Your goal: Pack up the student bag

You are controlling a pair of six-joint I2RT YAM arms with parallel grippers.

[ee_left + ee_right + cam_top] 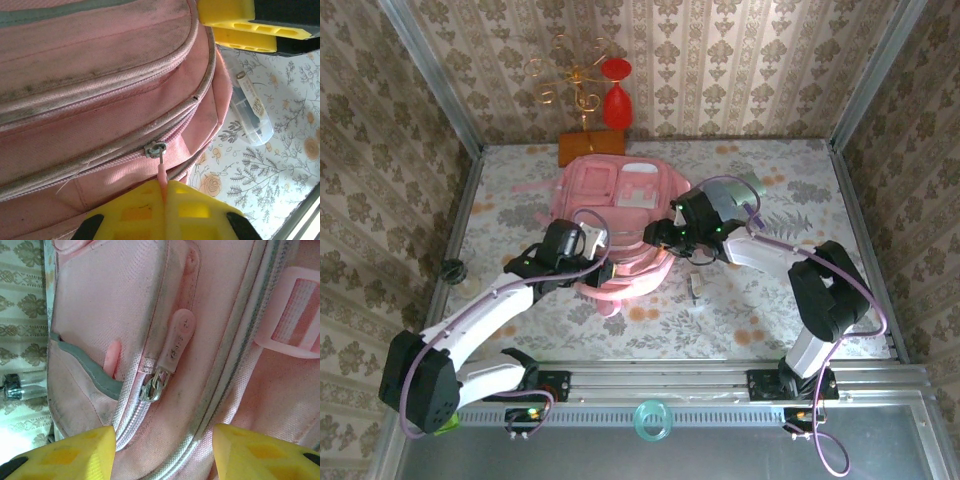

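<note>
The left gripper (164,189) is closed tight on a thin pink pull (161,169), its two yellow fingers pressed together around the strip with no gap showing. The pull runs straight up, toward 12 o'clock in the left wrist view, to a metal slider (155,148) sitting on a zip along the side of the bag (100,90). The right gripper (162,434) stands part open with nothing in it, its yellow fingers (75,450) spread at 7 and 5 o'clock of the right wrist view and pink fabric between them. Just beyond that gap, toward 12 o'clock, a second pull (177,340) lies flat on the fabric, hanging from its own slider on another zip, untouched by the fingers. From above, the two grippers meet over the near half of the bag, the left one at its 7 o'clock side and the right one at its 4 o'clock side. The bag lies flat in the middle of the table (770,320), pockets up, its far end toward 12 o'clock. A clear tube (252,115) lies on the floral cloth just beside the bag's 4 o'clock edge. At the table's 12 o'clock edge, just past the bag, stands a red and gold ornament (615,100).
</note>
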